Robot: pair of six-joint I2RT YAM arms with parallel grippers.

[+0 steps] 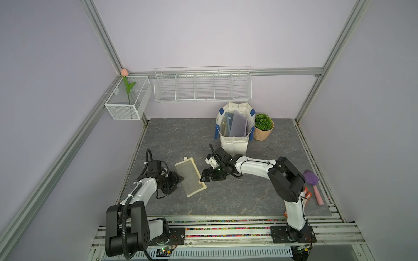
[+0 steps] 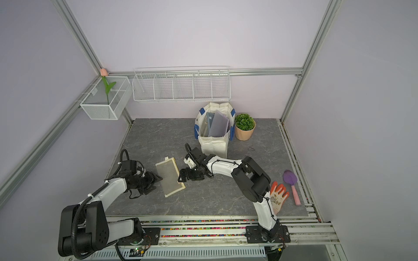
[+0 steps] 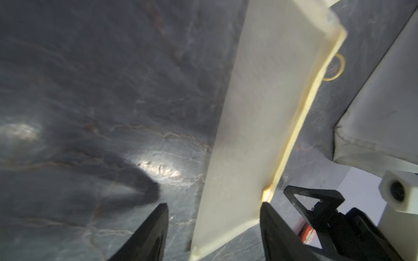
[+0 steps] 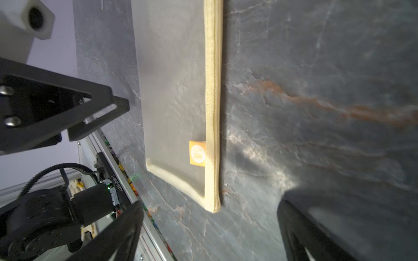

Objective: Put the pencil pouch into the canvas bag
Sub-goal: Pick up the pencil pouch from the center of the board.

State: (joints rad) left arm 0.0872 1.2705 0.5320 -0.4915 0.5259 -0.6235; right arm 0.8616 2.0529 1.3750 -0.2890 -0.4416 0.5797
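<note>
The pencil pouch (image 1: pixel 191 177) (image 2: pixel 170 176) is a flat cream mesh pouch with a yellowish zip edge, lying on the dark stone table between my two arms. My left gripper (image 1: pixel 179 178) (image 3: pixel 214 204) is open at the pouch's left edge; in the left wrist view one end of the pouch (image 3: pixel 260 101) lies between the spread fingers, unclamped. My right gripper (image 1: pixel 203 177) (image 4: pixel 210 203) is open at the pouch's right edge, and a corner of the pouch (image 4: pixel 172 90) sits just ahead of its fingers. The canvas bag (image 1: pixel 234 144) (image 2: pixel 213 145) stands upright behind the right gripper, mouth open.
Folders (image 1: pixel 237 124) stand inside the bag. A potted plant (image 1: pixel 263 126) touches the bag's right side. A purple trowel (image 1: pixel 312 180) and an orange glove (image 2: pixel 279 196) lie at the right. A wire rack (image 1: pixel 202 85) and a mesh basket (image 1: pixel 129 99) hang on the walls.
</note>
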